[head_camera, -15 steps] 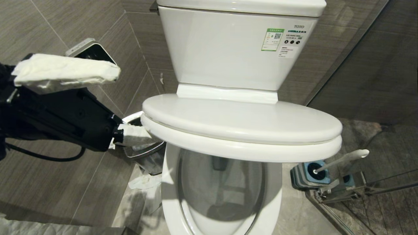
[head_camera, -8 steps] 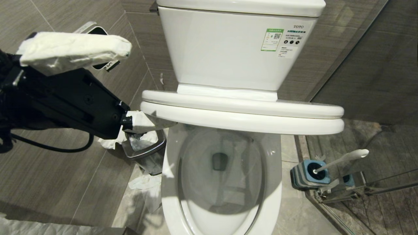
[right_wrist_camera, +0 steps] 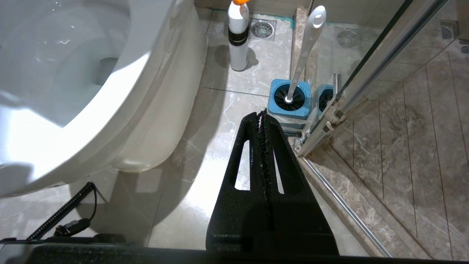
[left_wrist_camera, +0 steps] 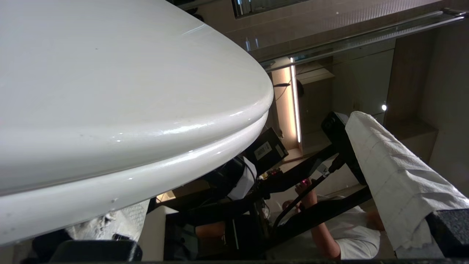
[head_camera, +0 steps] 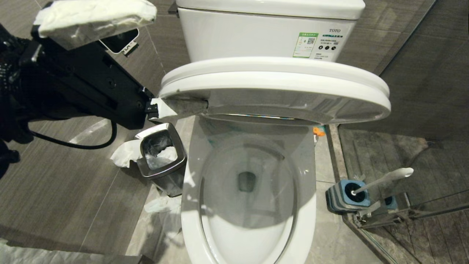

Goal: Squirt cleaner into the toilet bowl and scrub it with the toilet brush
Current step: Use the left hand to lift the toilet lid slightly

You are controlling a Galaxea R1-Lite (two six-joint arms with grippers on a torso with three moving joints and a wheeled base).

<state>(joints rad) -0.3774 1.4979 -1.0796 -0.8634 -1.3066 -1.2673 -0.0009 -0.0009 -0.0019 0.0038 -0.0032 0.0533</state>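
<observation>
The toilet bowl (head_camera: 306, 220) (right_wrist_camera: 121, 106) stands uncovered, its white seat and lid (head_camera: 274, 84) (left_wrist_camera: 110, 91) tilted up together. My left gripper (head_camera: 159, 62) (left_wrist_camera: 253, 205) is open wide, its fingers wrapped in white tissue; the lower finger (head_camera: 165, 109) sits under the seat's left edge and the upper one stands high above the lid. The toilet brush (head_camera: 384, 178) (right_wrist_camera: 307, 44) stands in its blue holder (head_camera: 346, 196) to the right of the bowl. My right gripper (right_wrist_camera: 262, 117) hangs shut and empty over the floor near that holder. The cleaner is behind the brush holder.
The white cleaner bottle with an orange cap (right_wrist_camera: 238, 36) stands on the floor behind the brush holder. A chrome waste bin (head_camera: 161, 154) with tissue sits left of the bowl. A glass shower door frame (head_camera: 403, 211) runs on the right. A person (left_wrist_camera: 351, 238) shows behind the robot.
The left arm has moved up, and its lower finger has raised the seat and lid from a partial tilt to a steeper one. The right arm has not moved.
</observation>
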